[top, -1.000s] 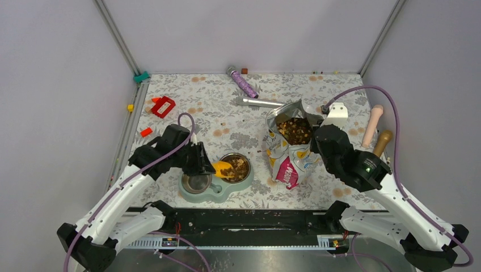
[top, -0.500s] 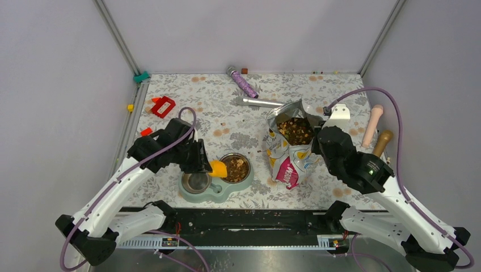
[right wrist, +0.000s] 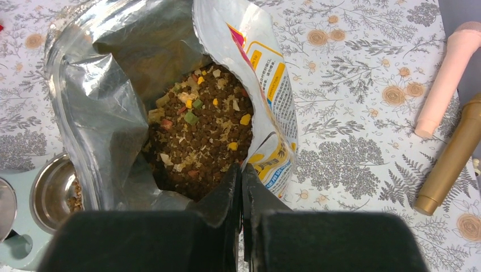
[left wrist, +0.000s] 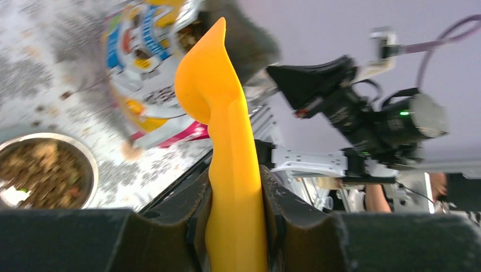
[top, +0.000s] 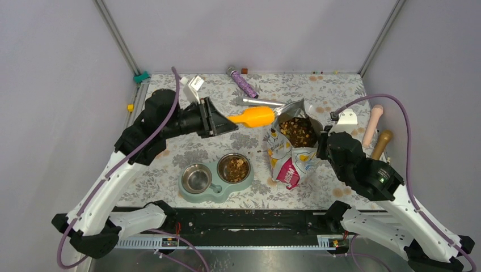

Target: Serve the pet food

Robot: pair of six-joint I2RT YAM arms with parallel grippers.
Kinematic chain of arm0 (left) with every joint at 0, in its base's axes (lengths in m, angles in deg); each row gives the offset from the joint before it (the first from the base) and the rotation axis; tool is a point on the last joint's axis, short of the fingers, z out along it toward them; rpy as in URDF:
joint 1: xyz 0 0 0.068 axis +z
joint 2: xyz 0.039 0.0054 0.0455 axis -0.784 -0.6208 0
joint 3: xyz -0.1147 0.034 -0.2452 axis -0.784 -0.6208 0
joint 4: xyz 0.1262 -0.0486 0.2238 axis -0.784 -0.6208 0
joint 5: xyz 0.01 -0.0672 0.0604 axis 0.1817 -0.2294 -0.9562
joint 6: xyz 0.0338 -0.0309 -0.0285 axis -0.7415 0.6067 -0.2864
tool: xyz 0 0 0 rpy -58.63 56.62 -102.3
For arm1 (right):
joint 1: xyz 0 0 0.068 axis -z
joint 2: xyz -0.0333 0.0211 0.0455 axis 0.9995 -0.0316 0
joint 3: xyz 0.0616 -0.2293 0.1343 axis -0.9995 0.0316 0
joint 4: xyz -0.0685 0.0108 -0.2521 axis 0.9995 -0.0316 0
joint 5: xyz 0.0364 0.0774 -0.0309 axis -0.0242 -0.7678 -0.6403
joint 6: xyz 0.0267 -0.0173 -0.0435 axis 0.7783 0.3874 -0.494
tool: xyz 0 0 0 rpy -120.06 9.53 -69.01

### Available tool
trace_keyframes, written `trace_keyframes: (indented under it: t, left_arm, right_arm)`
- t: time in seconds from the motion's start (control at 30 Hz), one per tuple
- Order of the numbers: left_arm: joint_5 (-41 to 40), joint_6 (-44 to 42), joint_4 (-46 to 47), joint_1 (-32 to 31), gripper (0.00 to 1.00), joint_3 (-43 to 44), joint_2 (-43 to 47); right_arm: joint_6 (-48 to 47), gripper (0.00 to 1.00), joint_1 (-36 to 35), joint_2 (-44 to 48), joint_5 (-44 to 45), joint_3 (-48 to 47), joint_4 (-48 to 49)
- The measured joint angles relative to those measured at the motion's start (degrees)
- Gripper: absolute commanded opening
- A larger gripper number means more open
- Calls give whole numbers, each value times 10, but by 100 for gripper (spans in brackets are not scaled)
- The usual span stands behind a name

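Floral table (top: 340, 93): left gripper (top: 225, 121) clamps orange scoop (top: 256, 116) aloft, toward far edge, beside foil bag (top: 286, 164). Right gripper (right wrist: 240, 173) pinched shut on bag rim; pet food (right wrist: 198, 136) inside.

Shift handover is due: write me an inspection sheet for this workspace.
Surface: floral tablecloth.
Job's things: pet food in open foil bag and in feeder right bowl; left bowl empty.
Clutter: purple tube, metal tube, pink cylinder, gold cylinder.
Grippers: left gripper fingers clamp orange scoop; right gripper shut on bag rim.
Cables: purple cable over left arm, another over right.
Surroundings: grey walls, metal posts.
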Motion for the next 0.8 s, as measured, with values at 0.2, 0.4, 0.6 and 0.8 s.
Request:
trace_keyframes:
  t: [0.2, 0.4, 0.6, 0.8]
  left_arm:
    - [55, 5, 66, -26, 0, 81, -78]
    - [65, -6, 38, -53, 0, 141, -148]
    - [-32, -49, -101, -103, 0, 236, -242]
    - [-145, -89, -205, -152, 0, 344, -326]
  right_arm:
    - [0, 0, 0, 13, -2, 4, -10]
    - [0, 0, 0, 12, -3, 4, -9]
    - [-3, 0, 0, 7, -3, 4, -5]
    - [-22, 0, 0, -22, -18, 2, 19]
